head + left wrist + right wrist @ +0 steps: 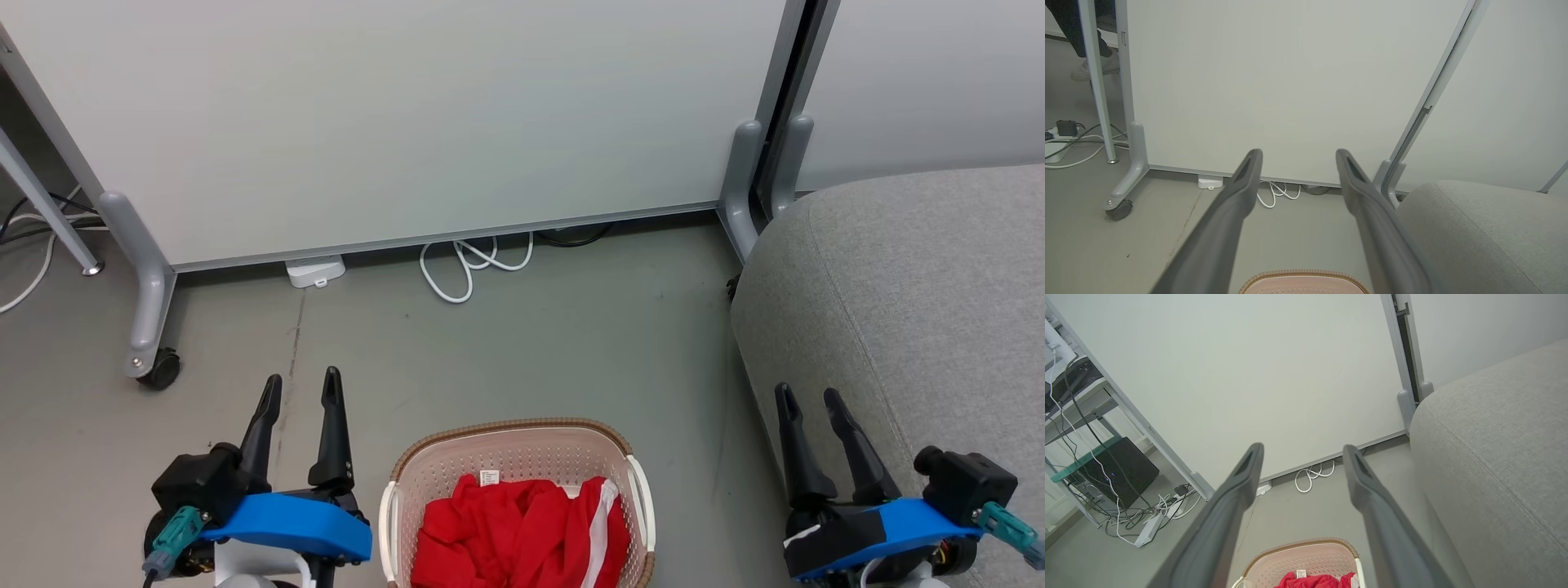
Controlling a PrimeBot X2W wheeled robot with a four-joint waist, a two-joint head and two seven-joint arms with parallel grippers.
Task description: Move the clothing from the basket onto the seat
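Head view: the clothing [522, 531] lies in the basket [514, 425], none on the seat [914, 286].
Jaws of left gripper [302, 377] and right gripper [808, 392] stand wide, empty; whole move remains.

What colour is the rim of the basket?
Brown, with a woven look; the head view shows the basket rim best.

place: lab or office | evidence: wheeled partition panels [408, 122], floor cables [1126, 522], dark computer box [1122, 469] under desk [1086, 394]
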